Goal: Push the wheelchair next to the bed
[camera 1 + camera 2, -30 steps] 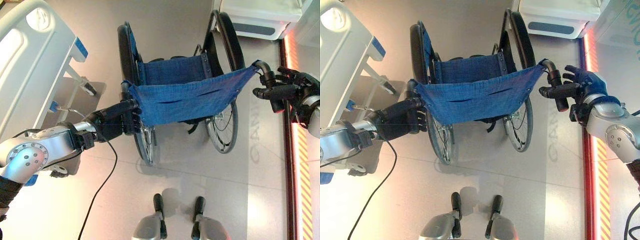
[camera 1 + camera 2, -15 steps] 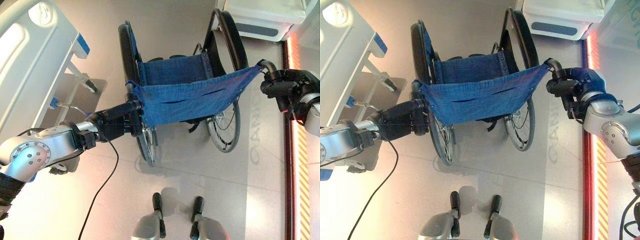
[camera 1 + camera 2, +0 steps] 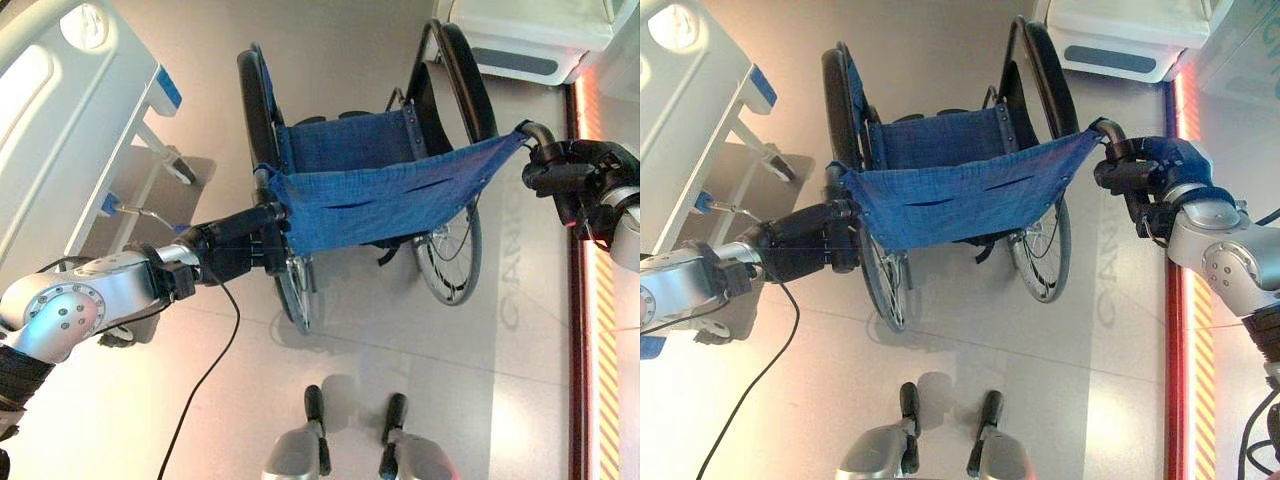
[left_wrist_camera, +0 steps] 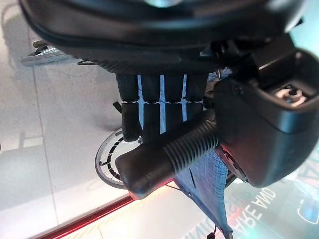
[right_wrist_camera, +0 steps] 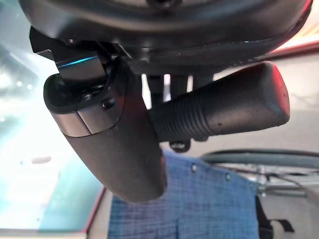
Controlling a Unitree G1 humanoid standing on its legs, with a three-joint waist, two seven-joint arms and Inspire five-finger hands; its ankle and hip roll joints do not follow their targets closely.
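A wheelchair with a blue cloth back [image 3: 385, 195] and seat stands on the floor ahead, its big black wheels [image 3: 255, 110] pointing away. My left hand [image 3: 235, 248] is shut on the left push handle [image 4: 164, 157], fingers curled over the ribbed grip. My right hand [image 3: 1150, 180] is shut on the right push handle [image 5: 224, 109], with the thumb [image 5: 114, 144] lying across it. The white bed [image 3: 60, 120] with blue corner pieces runs along the left side, a short gap away from the wheelchair's left wheel.
A second white piece of furniture [image 3: 530, 35] sits at the far right beyond the wheelchair. A red and yellow striped floor line [image 3: 585, 330] runs down the right side. The bed's base and castor [image 3: 175, 170] stick out towards the wheelchair.
My right hand, open beside the right handle a second ago, has closed round it. The wheelchair has shifted slightly. My left hand has kept its hold.
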